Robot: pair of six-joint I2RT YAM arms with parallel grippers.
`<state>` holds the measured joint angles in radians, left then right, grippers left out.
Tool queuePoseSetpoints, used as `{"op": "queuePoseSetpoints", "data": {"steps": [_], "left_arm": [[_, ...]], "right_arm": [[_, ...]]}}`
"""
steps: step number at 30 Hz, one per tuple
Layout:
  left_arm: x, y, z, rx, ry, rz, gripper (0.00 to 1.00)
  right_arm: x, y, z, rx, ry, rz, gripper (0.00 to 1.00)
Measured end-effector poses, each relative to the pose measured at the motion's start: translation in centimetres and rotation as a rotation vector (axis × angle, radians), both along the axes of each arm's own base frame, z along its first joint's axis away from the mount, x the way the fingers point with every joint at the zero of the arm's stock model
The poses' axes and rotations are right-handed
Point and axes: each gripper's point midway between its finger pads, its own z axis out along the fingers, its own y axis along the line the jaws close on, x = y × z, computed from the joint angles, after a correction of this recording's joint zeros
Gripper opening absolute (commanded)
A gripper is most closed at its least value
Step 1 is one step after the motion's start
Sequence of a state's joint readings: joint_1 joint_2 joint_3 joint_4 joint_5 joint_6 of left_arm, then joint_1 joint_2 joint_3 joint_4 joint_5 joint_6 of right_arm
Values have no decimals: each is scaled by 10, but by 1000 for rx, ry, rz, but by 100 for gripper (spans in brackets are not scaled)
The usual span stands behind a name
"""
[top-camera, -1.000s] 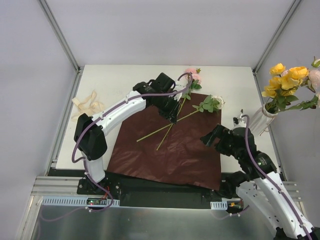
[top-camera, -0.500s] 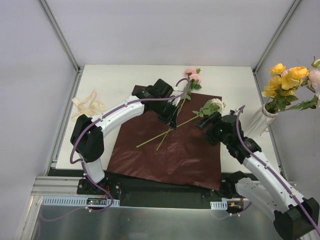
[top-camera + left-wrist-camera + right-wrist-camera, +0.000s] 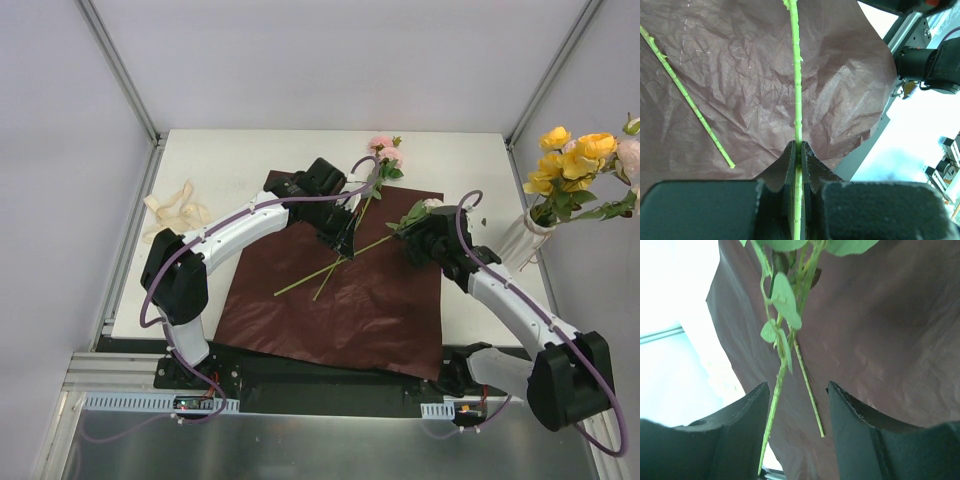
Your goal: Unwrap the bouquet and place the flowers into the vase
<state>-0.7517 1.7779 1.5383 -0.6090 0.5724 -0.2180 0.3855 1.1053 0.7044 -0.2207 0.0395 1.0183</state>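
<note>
The maroon paper is lying flat and open in the middle of the counter. Two flowers are resting across it, and their stems are crossing near its centre.

The left hand is sitting at the paper's centre. In the left wrist view, this hand is pinching the thin green stem of the cream rose tightly between its closed fingers. The pink rose's bloom is lying just off the paper's edge at 12 o'clock.

The cream rose is lying towards 2 o'clock of the paper, and its stem is running down towards 8 o'clock. The right hand is hanging over its leaves. From the right wrist, that hand is showing its fingers about half apart, straddling the leafy stem and gripping nothing.

The vase is standing at 3 o'clock, well off the paper, and is already carrying yellow roses. A loose cream ribbon is lying at 9 o'clock, near the counter's edge.
</note>
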Motion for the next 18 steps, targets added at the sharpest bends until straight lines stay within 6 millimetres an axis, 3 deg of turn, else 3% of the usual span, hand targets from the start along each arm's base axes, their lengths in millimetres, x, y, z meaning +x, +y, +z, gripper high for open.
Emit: {"op": "queuePoseSetpoints", "data": {"steps": [10,18], "left_arm": [[0,0,0,-1,3,2,0],[0,0,0,-1,4,1,0]], "right_arm": [[18,7,-20,53,60,10,41],[26,14,-18,79,52,39,17]]}}
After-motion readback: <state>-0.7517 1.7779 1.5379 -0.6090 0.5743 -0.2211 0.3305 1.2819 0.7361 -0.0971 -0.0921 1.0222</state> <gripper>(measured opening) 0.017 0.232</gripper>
